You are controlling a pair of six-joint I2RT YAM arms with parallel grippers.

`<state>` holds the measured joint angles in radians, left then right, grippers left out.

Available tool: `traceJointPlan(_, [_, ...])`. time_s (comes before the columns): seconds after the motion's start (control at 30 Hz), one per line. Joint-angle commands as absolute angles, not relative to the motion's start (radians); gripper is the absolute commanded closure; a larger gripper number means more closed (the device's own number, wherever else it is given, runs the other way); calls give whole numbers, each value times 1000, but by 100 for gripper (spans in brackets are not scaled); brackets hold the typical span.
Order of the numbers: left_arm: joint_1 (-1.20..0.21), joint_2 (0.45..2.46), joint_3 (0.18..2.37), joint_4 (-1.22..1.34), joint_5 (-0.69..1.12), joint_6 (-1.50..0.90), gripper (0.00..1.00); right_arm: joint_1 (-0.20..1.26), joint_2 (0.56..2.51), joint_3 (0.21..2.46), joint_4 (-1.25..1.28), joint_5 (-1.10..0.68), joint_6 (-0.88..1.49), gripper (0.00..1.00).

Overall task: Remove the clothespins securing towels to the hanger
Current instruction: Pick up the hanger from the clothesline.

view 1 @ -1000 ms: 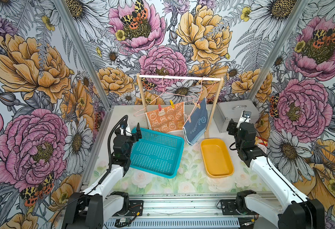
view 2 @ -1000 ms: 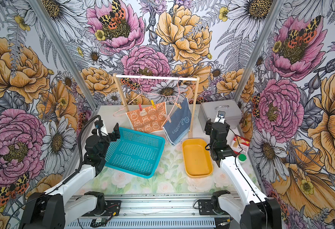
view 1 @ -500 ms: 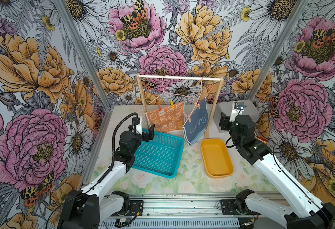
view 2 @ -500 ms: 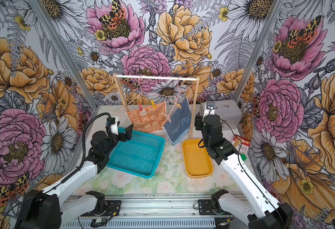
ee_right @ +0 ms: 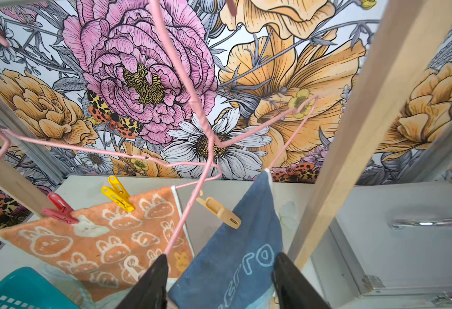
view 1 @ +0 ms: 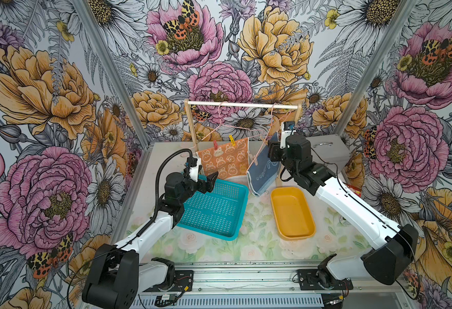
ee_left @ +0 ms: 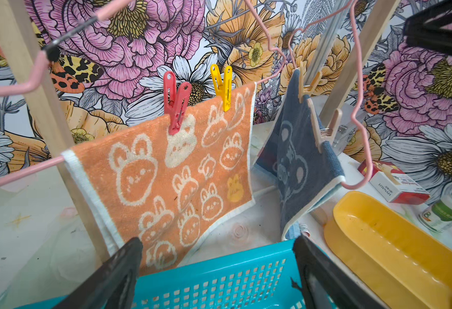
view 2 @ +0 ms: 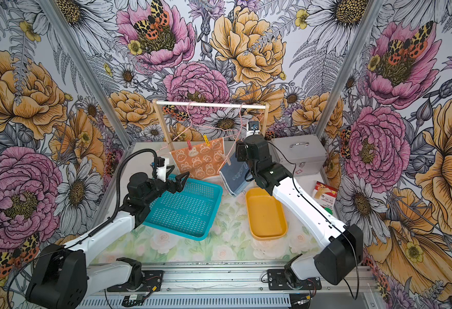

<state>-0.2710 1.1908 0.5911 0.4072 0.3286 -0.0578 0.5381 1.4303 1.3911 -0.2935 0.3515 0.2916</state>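
Noted advance of both arms toward the wooden rack (view 1: 242,105) since a second ago: left gripper (ee_left: 216,251) spread wide and empty over the teal basket (view 1: 242,187), facing the orange towel (ee_left: 171,182); right gripper (ee_right: 220,256) apart but narrowing, nothing held, just beside the blue towel (ee_left: 291,149). Counted four clothespins still clipped: red (ee_left: 176,103) and yellow (ee_left: 222,87) on orange, two wooden (ee_left: 306,85) (ee_left: 323,131) on blue. Flagged as risk: pinching cloth rather than a peg's tails, thereby dragging the towel and swinging or unhooking its pink hanger (ee_right: 182,222).

towels (view 1: 226,160) on hangers (ee_left: 19,174), basket (view 1: 211,211) before them, tub (view 1: 291,211) right of basket
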Motion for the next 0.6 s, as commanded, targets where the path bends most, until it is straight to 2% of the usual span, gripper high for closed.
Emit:
traceJointPlan(0.0, [-267,1195,623,407,376,-77,10,540,1465,1464,-298,314,345,37])
traceJointPlan(0.57, [-271,1194,629,396,382,-71,11,513,1629,1605,-297,360,446,46])
